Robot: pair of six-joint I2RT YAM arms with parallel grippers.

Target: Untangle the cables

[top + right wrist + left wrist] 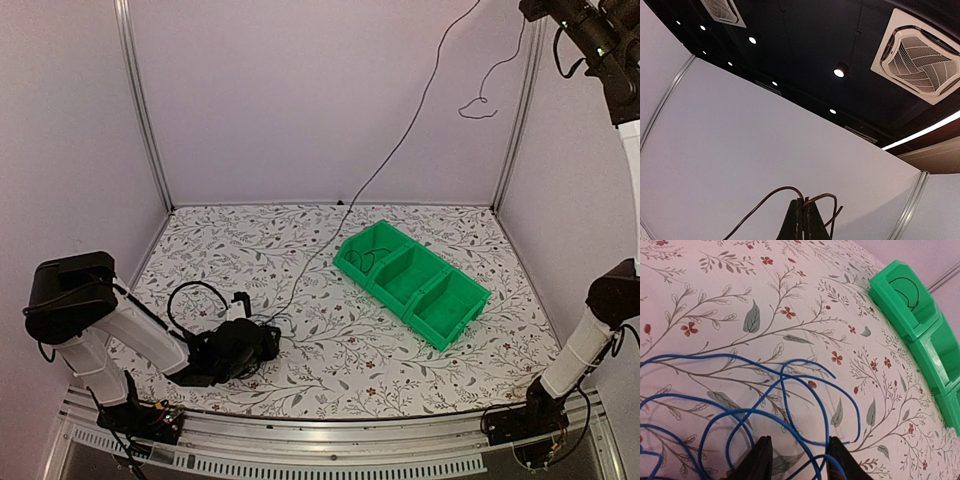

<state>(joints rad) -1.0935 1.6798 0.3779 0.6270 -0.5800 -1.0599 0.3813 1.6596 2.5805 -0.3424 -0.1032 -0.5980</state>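
A thin dark cable [390,150] runs in a gentle curve from the table by my left gripper [270,338] up to my right gripper [532,10], raised high at the top right. Its free end [480,105] dangles in a small loop. In the right wrist view the right gripper [805,206] is shut on a thin brownish wire [771,195]. In the left wrist view the left gripper [801,460] is open low over the table. Loops of thin blue wire [790,385] lie in front of it and pass between its fingers. Another thin wire [366,259] lies coiled in the green bin's far compartment.
A green three-compartment bin [455,318] stands diagonally at centre right of the floral table, and shows in the left wrist view [925,320]. White walls with metal posts close in the back and sides. A thicker black loop [190,298] belongs to the left arm.
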